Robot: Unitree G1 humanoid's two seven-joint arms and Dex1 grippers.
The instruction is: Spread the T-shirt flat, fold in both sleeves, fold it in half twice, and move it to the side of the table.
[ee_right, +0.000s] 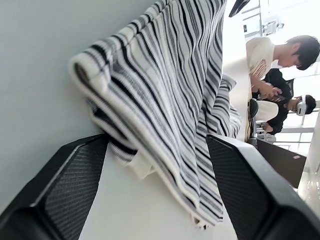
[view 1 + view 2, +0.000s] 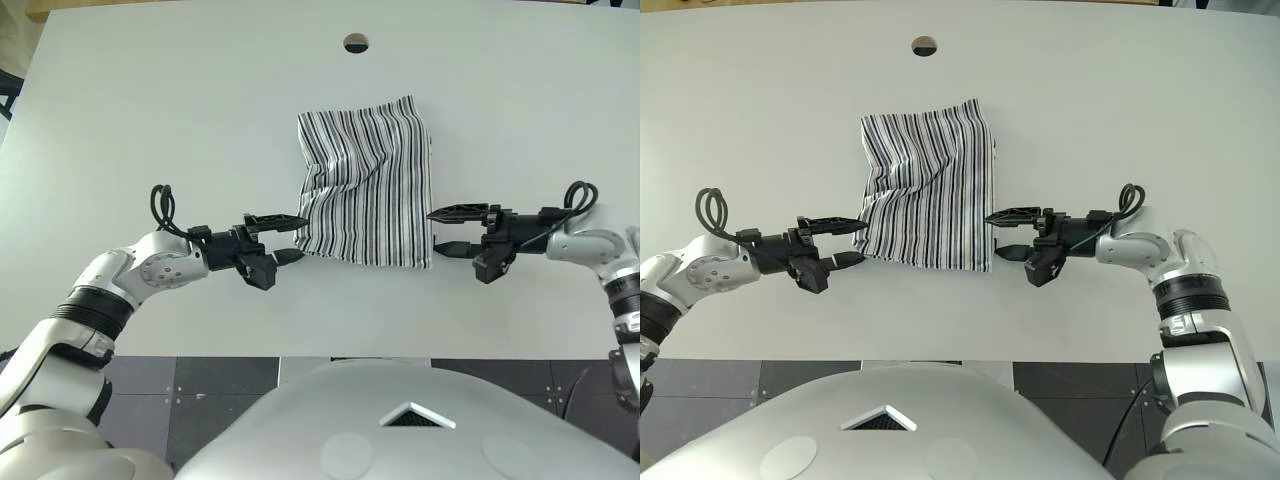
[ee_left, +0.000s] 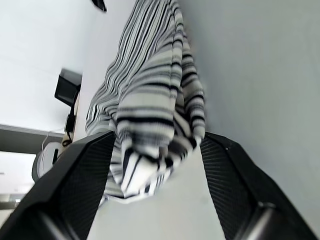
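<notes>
The black-and-white striped T-shirt (image 2: 368, 180) lies folded into a wrinkled rectangle in the middle of the white table (image 2: 150, 120). My left gripper (image 2: 300, 238) is at its near left corner, open, one finger above and one below the corner's edge. In the left wrist view the bunched corner (image 3: 150, 115) hangs between the two black fingers (image 3: 75, 190). My right gripper (image 2: 434, 231) is at the near right corner, also open. The right wrist view shows the layered hem (image 1: 150, 90) lying between its fingers (image 1: 65, 195).
A round cable hole (image 2: 355, 42) sits at the far middle of the table. Bare tabletop stretches to the left and right of the shirt. The table's front edge (image 2: 300, 355) runs beneath both arms.
</notes>
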